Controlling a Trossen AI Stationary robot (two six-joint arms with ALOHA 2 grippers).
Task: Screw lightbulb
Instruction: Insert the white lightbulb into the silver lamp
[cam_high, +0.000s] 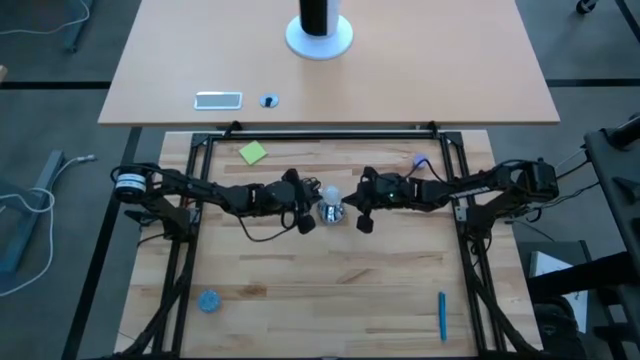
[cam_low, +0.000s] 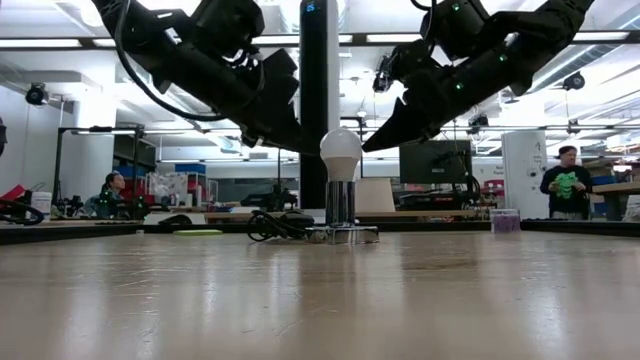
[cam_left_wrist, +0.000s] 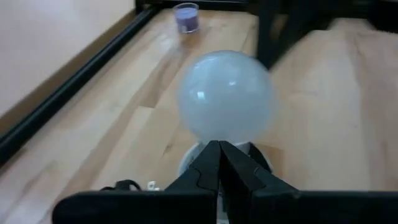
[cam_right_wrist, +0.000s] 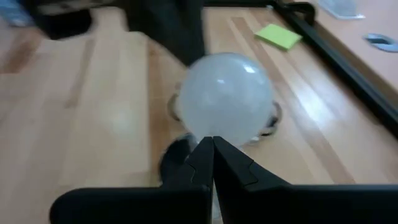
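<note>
The whitish lightbulb (cam_high: 330, 193) stands upright, its narrow base in the shiny silver socket (cam_low: 340, 204) at the table's middle. It also shows in the low view (cam_low: 341, 152). My left gripper (cam_high: 312, 197) is shut, just left of the bulb's globe at globe height, with a small gap showing in the low view (cam_low: 300, 146). My right gripper (cam_high: 357, 200) is shut just right of the globe, its tips (cam_low: 366, 149) right at the globe's side. Each wrist view shows its shut fingertips before the globe (cam_left_wrist: 225, 94) (cam_right_wrist: 227, 99). My right gripper's shut fingertips (cam_right_wrist: 211, 144) slant down toward the bulb's globe from the table's right. I cannot tell whether they touch it. The bulb stands upright in the socket.
A green sticky note (cam_high: 253, 152) and a small purple cup (cam_left_wrist: 186, 17) lie toward the far edge. A blue disc (cam_high: 208, 300) and a blue pen (cam_high: 442, 315) lie near the front. Black frame rails (cam_high: 320, 135) border the board. The socket's black cord (cam_low: 275, 226) lies beside it.
</note>
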